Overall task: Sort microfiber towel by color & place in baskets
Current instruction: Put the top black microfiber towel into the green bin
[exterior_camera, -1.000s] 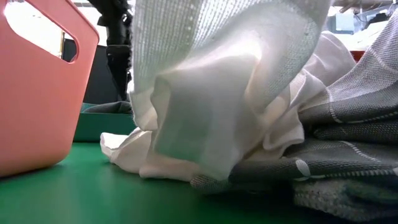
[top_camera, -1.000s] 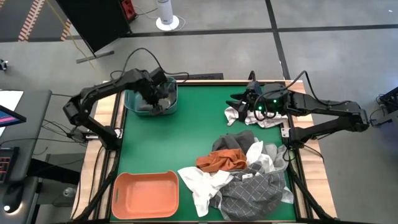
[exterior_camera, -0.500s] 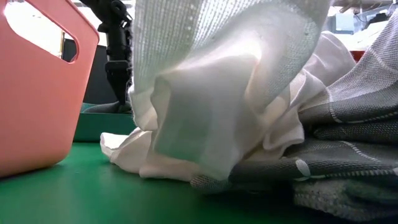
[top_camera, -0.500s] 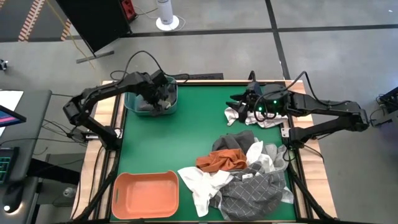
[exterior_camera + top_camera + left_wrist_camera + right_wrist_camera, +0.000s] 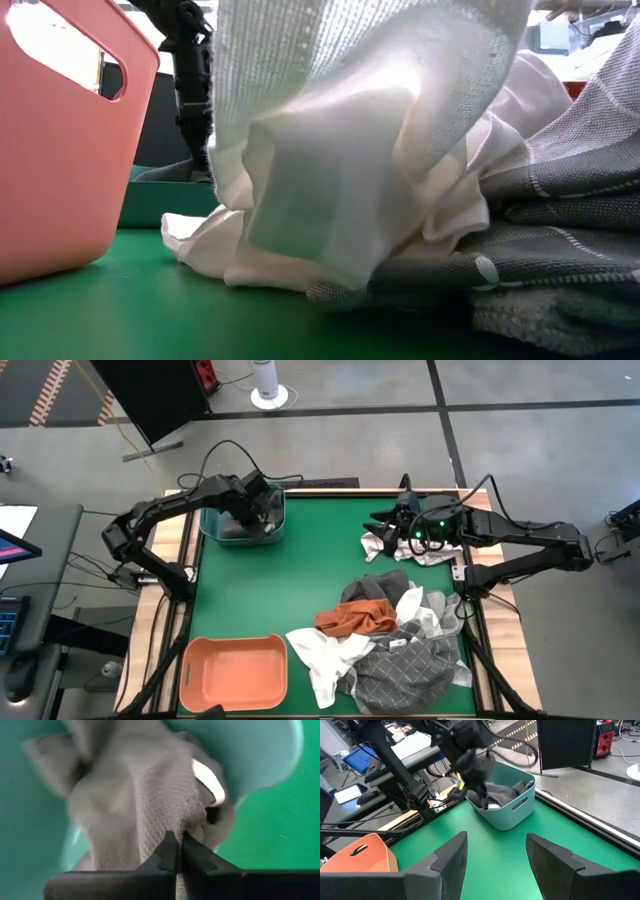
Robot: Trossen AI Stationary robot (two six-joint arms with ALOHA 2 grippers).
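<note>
Microfiber towels lie in two places: grey ones bunched in the teal basket at the table's far left corner, and a mixed heap of rust, white and grid-grey cloths near the front right, with one pale cloth apart by the right arm. The salmon basket sits at the front left and looks empty.

The left gripper hangs inside the teal basket, its fingers pressed together above the grey towel; I cannot tell whether any fabric is caught between them. If it has let go, a straight lift clear of the rim should avoid dragging cloth back out.

Further right, the right gripper hovers spread over the pale cloth, pointing across the table toward the teal basket. It would do well to go for a raised fold, not the flat edge.
</note>
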